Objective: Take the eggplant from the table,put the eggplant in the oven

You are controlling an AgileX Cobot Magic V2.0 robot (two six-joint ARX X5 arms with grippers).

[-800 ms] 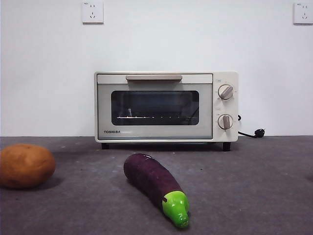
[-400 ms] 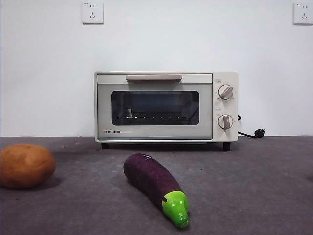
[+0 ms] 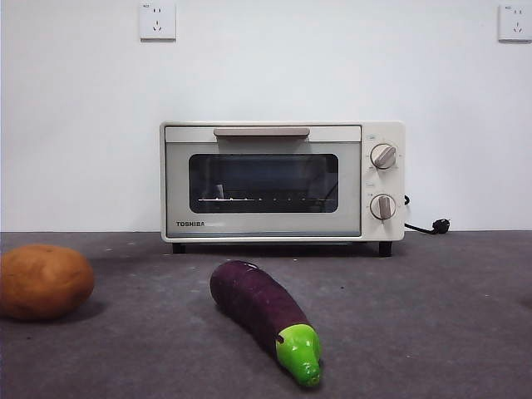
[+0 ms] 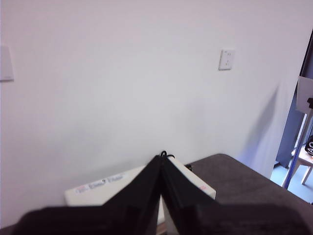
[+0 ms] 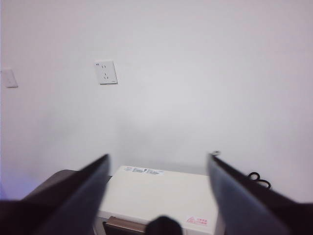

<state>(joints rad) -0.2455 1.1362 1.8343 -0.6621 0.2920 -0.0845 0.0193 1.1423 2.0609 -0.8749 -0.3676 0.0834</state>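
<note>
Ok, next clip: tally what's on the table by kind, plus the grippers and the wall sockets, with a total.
Vegetables: 2, the eggplant and the potato
Appliances: 1, the oven, door closed
Grippers: 2, the left gripper shut, the right gripper open, both up high facing the wall
Wall sockets: 2
Total: 7

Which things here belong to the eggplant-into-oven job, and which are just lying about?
Part of the job: eggplant, oven with its door shut, table, right gripper wide open, left gripper closed.

Just lying about: potato, wall sockets, plug.
</note>
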